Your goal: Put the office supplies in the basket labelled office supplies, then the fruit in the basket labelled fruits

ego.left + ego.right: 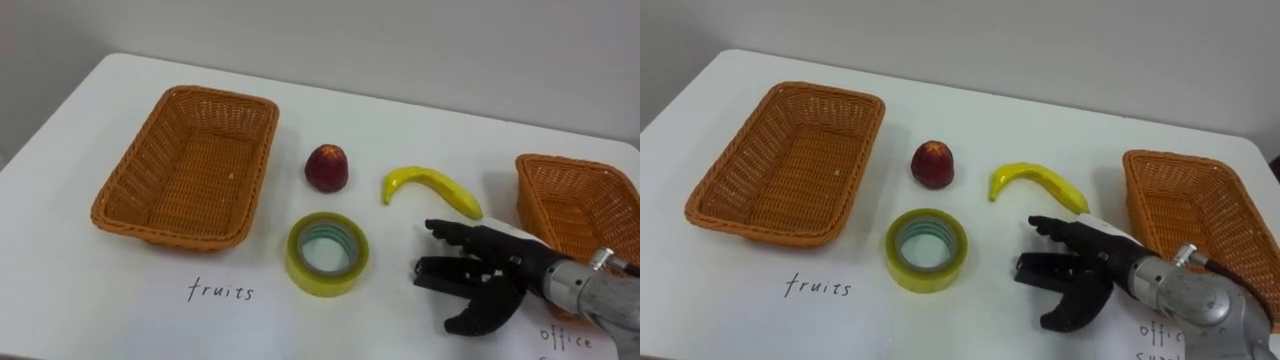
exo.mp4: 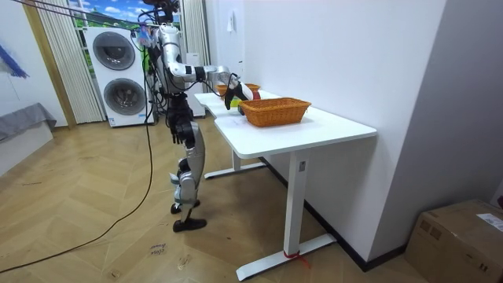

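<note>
The desk (image 1: 420, 110) is white, and its far edge is against a light wall. On the left part of the desk sits 1 wicker basket (image 1: 255, 150) with nothing in it. A handwritten label (image 1: 221, 291) is on the desk surface betw. this basket and the near edge. A 2nd wicker basket (image 1: 575, 205) sits at the right edge of the desk, also with nothing inside as far as it shows. Another handwritten label (image 1: 566, 338) is in front of it, partly covered by the robot's wrist.

4 items lie in the middle, betw. the 2 baskets, and none is in a basket:
- A red apple (image 1: 327, 167) stands just right of the left basket, not touching it.
- A yellow banana (image 1: 430, 187) lies to the right of the apple, apart from it, with the curved back towards the far edge.
- A roll of yellow tape (image 1: 325, 283) lies flat with the hole upward. It is nearer to the near edge than the apple, approx. in line with it.
- A black stapler lies betw. the right hand's fingers and thumb.

The right hand (image 1: 505, 270) comes in from the lower right. It is over the desk betw. the tape and the right basket, just on the near side of the banana. Its fingers (image 1: 445, 232) are stretched and spread, pointing to the left towards the tape, and the thumb is bent below them. The hand is released and grasps nothing, and I cannot tell if it touches the desk.

In the room view the robot stands upright at the near edge of the desk, its right arm reaching over the top. 2 washing machines (image 2: 118, 75) are stacked behind it, and a cardboard box (image 2: 460, 236) is on the floor at the room view's right.
</note>
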Robot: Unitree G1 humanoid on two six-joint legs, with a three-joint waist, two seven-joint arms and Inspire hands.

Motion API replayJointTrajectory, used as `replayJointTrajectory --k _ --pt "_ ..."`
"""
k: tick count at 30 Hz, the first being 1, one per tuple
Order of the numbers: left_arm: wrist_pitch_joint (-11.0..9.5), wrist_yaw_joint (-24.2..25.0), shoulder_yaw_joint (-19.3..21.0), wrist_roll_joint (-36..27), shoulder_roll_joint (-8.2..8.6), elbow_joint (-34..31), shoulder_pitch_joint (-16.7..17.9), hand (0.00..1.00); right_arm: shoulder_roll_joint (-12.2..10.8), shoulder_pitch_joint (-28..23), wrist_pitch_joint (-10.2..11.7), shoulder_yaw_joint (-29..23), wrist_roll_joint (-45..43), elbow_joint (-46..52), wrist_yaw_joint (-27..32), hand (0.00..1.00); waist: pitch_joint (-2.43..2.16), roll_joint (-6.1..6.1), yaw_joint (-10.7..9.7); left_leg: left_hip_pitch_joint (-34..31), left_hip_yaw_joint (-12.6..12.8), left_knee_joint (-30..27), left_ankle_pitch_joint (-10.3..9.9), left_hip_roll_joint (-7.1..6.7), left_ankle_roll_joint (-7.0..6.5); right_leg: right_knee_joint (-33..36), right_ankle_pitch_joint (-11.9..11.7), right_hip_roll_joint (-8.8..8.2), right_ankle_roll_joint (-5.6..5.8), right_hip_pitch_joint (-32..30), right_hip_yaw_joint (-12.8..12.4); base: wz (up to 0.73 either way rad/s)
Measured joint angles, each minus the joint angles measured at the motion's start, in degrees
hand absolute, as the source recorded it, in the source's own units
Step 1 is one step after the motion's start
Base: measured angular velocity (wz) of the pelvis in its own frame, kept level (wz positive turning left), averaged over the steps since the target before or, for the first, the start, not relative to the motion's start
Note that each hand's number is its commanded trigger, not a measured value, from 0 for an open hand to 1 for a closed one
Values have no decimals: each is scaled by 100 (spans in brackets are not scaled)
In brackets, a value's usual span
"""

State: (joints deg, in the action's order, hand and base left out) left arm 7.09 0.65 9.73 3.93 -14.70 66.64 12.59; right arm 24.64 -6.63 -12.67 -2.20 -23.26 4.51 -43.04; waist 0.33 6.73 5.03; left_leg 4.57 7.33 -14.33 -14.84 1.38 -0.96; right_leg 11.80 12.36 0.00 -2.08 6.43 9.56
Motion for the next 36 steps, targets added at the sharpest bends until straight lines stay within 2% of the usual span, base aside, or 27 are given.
replayJointTrajectory --k 8,16,26,36 --pt "56 5 -43 10 4 44 -24 0 -16 53 11 105 -409 -61 -13 0 -7 -31 14 5 -1 11 -1 9 0 -5 -22 10 -11 -12 7 0" --pt "138 10 -26 27 3 -17 -32 0 -19 53 6 105 -457 -75 -16 0 -28 -54 21 1 -1 -19 -1 11 0 -3 -28 11 -11 -14 7 0" --pt "194 -51 24 48 3 -21 -89 0 -20 180 9 105 -447 -352 -1 0 -52 -16 42 12 -48 -24 0 -3 -2 -12 -32 -4 -8 7 45 0" --pt "262 -53 23 50 2 -29 -159 0 -19 191 1 107 -471 -390 4 0 -49 57 67 -2 -83 -44 0 -14 -3 -115 -40 -7 -6 23 82 1"
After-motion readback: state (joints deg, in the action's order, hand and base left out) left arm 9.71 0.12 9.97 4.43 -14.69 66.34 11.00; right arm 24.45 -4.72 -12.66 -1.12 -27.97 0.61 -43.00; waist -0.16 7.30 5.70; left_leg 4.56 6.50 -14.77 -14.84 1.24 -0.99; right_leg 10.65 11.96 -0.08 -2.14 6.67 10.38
